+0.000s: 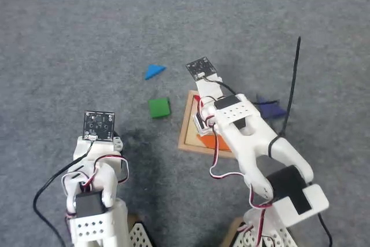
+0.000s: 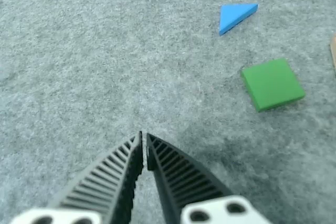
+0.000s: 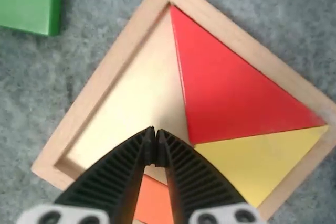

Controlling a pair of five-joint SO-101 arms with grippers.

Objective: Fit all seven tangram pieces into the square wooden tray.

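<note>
The square wooden tray [image 3: 110, 64] [image 1: 187, 125] lies right of centre, partly under my right arm. Inside it sit a large red triangle [image 3: 226, 93], a yellow triangle [image 3: 262, 161] and an orange piece [image 3: 155, 203] [image 1: 206, 140]. My right gripper [image 3: 156, 130] hovers shut over the tray's bare floor, beside the red triangle's edge. A green square [image 1: 159, 107] [image 2: 272, 84] [image 3: 29, 1] and a small blue triangle [image 1: 154, 72] [image 2: 236, 16] lie on the carpet left of the tray. A dark blue piece [image 1: 269, 109] lies right of the tray. My left gripper [image 2: 144, 138] is shut, low over bare carpet near the green square.
Grey carpet [image 1: 69, 50] covers the whole table. A black cable [image 1: 292, 85] rises at the right, near the dark blue piece. The arm bases stand at the front edge.
</note>
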